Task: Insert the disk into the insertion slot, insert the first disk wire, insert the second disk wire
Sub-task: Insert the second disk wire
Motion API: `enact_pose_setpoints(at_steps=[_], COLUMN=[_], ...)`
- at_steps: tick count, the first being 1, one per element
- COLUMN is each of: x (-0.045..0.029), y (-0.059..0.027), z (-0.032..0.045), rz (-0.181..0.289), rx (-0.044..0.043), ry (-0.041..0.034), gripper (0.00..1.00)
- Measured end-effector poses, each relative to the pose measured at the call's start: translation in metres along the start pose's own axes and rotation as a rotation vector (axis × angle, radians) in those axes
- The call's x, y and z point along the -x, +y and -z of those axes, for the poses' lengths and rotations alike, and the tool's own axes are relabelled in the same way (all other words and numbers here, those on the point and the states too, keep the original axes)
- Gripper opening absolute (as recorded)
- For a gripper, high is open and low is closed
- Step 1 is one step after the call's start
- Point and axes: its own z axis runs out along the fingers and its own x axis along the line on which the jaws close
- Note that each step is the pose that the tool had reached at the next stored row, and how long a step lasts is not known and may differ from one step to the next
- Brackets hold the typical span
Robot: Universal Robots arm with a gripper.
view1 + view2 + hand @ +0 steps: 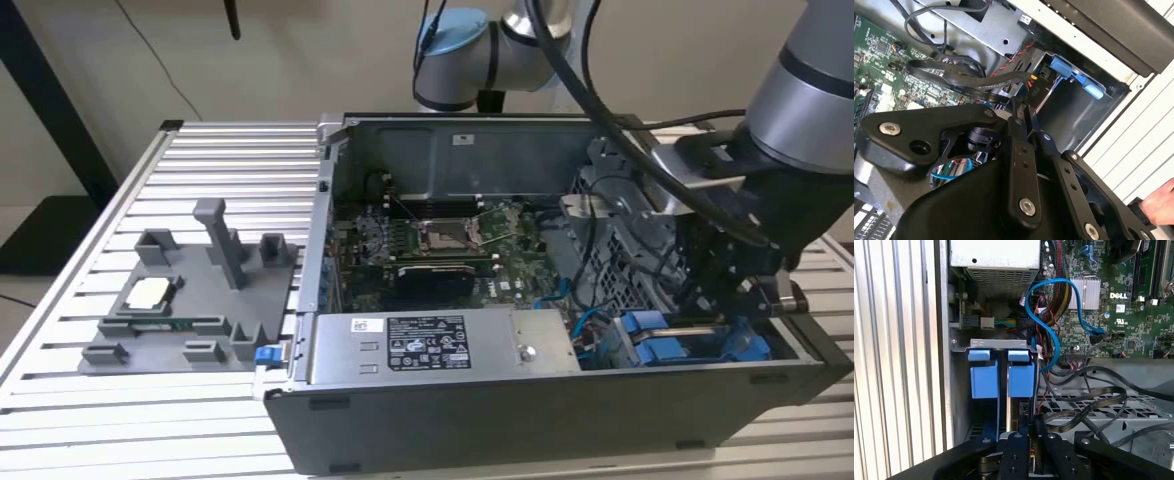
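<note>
The gripper (1030,432) sits low in the frame in the first wrist view, its black linkage crossing the bottom edge. Its two fingers are drawn nearly together, pinching the end of a black disk wire beside the disk (1021,412), whose silver body runs up to the left of them toward the blue caddy tabs. In the second wrist view the gripper (1021,112) points toward the upper middle of the frame, fingers (1016,145) close alongside each other over the bay.

The disk stands on edge inside the insertion slot (999,345), the grey cage in the left-centre of the first wrist view, with two bright blue tabs (1020,380) side by side at its mouth. In the exterior view the slot (694,345) lies at the lower right of the open computer case (534,410), directly beneath the arm (814,110) reaching down from the upper right.

A blue wire (1054,340) loops just beside the slot, running up to the green motherboard (1114,305) at the upper right of the first wrist view; black cables (1089,400) drape over the perforated metal at the lower right. The power-supply box (427,340) sits at the centre bottom of the exterior view. To the exterior view's left, a grey fixture (187,300) rests on the ribbed table (80,400). A hand (1159,205) shows at the lower right edge of the second wrist view.
</note>
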Motion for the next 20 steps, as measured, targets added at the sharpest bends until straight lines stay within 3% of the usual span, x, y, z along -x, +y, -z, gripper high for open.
enact_pose_setpoints(at_steps=[4, 5, 6, 9, 11, 12, 18, 20], x=[-0.0002, -0.0001, 0.0, 0.0008, 0.0009, 0.0009, 0.0009, 0.0011], y=[0.0004, 0.0003, 0.0, -0.0014, -0.0021, -0.0041, -0.0228, -0.0243], z=[-0.0043, -0.0026, 0.0012, 0.0154, 0.0176, 0.0175, 0.016, 0.0194], rz=[0.0, 0.0, -0.001, 0.0, 0.0, -0.001, -0.004, -0.005], rx=[0.0, 0.0003, 0.0009, 0.0022, 0.0041, 0.0086, 0.0747, 0.0874], ry=[-0.0016, -0.0041, -0.0042, -0.0033, -0.0033, -0.0032, -0.0005, -0.0004], gripper=[0.18, 0.18, 0.25, 0.25, 0.25, 0.25, 0.25, 0.25])
